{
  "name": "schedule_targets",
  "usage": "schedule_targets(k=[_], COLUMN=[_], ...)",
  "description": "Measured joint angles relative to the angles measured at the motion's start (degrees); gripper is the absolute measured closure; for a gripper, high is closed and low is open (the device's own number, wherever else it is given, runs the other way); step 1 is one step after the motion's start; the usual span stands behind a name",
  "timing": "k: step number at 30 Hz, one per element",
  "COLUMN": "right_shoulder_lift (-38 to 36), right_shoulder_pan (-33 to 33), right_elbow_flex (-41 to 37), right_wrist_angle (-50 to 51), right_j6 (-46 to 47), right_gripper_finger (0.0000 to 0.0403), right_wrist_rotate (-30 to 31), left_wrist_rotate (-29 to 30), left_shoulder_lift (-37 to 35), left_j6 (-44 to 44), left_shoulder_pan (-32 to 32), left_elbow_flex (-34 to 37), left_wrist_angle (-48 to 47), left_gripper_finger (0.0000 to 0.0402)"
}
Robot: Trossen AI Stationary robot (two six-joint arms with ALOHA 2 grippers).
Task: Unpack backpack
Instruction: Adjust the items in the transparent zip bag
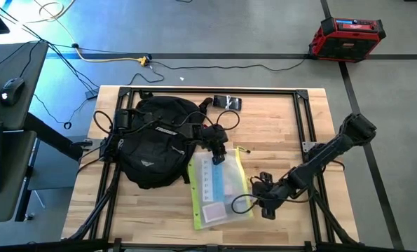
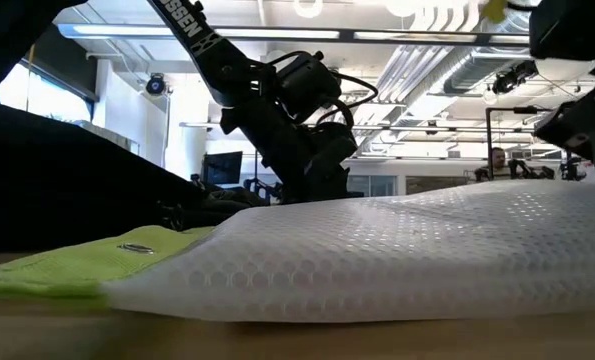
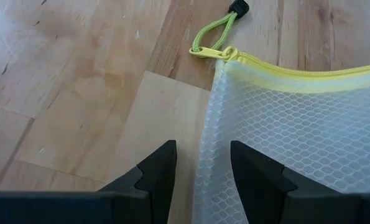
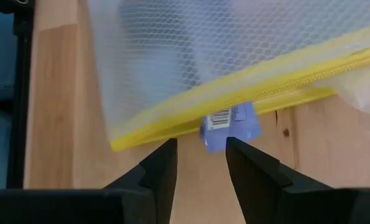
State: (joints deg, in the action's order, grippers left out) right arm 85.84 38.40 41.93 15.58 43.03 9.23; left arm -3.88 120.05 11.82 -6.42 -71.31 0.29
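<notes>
The black backpack [image 1: 152, 143] lies at the table's left centre. To its right a translucent mesh pouch [image 1: 219, 187] with a yellow zip edge lies flat on the wood, with pale items inside it. My left gripper [image 3: 200, 168] is open at the pouch's far end, and the pouch's side edge [image 3: 203, 124] runs between its fingers. My right gripper [image 4: 200, 162] is open near the pouch's near right corner. A small blue item with a barcode [image 4: 229, 127] sticks out from under the zip edge just ahead of its fingertips. Nothing lies between the right fingers. My left gripper slants down over the pouch's far end. One finger [image 3: 256, 174] stands over the mesh and the other over bare wood. I cannot tell whether they touch the pouch.
A dark flat object [image 1: 228, 103] lies near the table's far edge. Black frame rails [image 1: 303, 126] border the work area. A red box [image 1: 347, 36] and cables sit on the floor beyond the table. A desk with a mouse [image 1: 12, 89] stands to the left.
</notes>
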Motion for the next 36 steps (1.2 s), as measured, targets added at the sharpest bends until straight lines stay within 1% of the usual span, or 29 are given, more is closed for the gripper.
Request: schedule_targets(k=[4, 8, 11, 13, 15, 18, 22, 23, 25, 27, 30, 33, 36], right_shoulder_lift=[2.2, 7.4, 11.0, 12.8, 14.2, 14.7, 14.7, 14.7, 14.7, 14.7, 14.7, 14.7, 14.6], right_shoulder_pan=[-1.9, -3.6, -4.2, -4.9, -5.5, -6.3, -7.2, -7.3, -7.4, -7.3, -6.1, -4.1, -1.7], right_elbow_flex=[-0.2, 0.1, 2.5, 4.5, 6.4, 9.3, 11.4, 11.9, 12.9, 13.7, 15.9, 18.8, 22.1], right_wrist_angle=[-0.6, -3.9, -4.1, -4.0, -5.1, -7.0, -6.4, -6.3, -5.7, -2.8, 5.2, 16.1, 28.2], right_j6=[-1.2, -7.8, -13.4, -17.1, -21.4, -26.0, -25.5, -25.3, -25.5, -26.0, -24.8, -18.9, -10.4], right_gripper_finger=[0.0277, 0.0277, 0.0277, 0.0278, 0.0278, 0.0277, 0.0277, 0.0277, 0.0277, 0.0277, 0.0277, 0.0277, 0.0277], right_wrist_rotate=[-1.3, -3.8, -1.3, -0.8, 1.7, 8.0, 16.2, 17.5, 17.8, 16.8, 16.4, 21.1, 25.3], left_wrist_rotate=[0.0, 0.0, 0.0, 0.0, 0.0, 0.0, 0.0, 0.0, -0.5, -0.5, -0.5, -0.5, -0.7], left_shoulder_lift=[0.0, 0.0, 0.0, 0.0, 0.0, 0.0, 0.0, 0.0, 0.0, 0.0, 0.0, 0.0, 0.0], left_j6=[0.0, 0.0, 0.0, -0.1, -0.1, -0.1, -0.1, -0.1, -0.1, -0.1, -0.1, -0.1, -0.1], left_shoulder_pan=[0.0, 0.0, 0.0, 0.0, 0.0, 0.0, 0.1, 0.1, 0.1, 0.1, 0.1, 0.1, 0.1], left_elbow_flex=[0.0, 0.0, 0.0, 0.0, 0.0, 0.0, 0.0, 0.0, 0.0, 0.0, -0.1, 0.0, 0.0], left_wrist_angle=[0.0, 0.0, 0.0, 0.0, 0.1, 0.1, 0.2, 0.2, 0.1, 0.1, 0.1, 0.1, 0.1], left_gripper_finger=[0.0268, 0.0268, 0.0268, 0.0268, 0.0268, 0.0268, 0.0268, 0.0268, 0.0268, 0.0268, 0.0268, 0.0268, 0.0268])
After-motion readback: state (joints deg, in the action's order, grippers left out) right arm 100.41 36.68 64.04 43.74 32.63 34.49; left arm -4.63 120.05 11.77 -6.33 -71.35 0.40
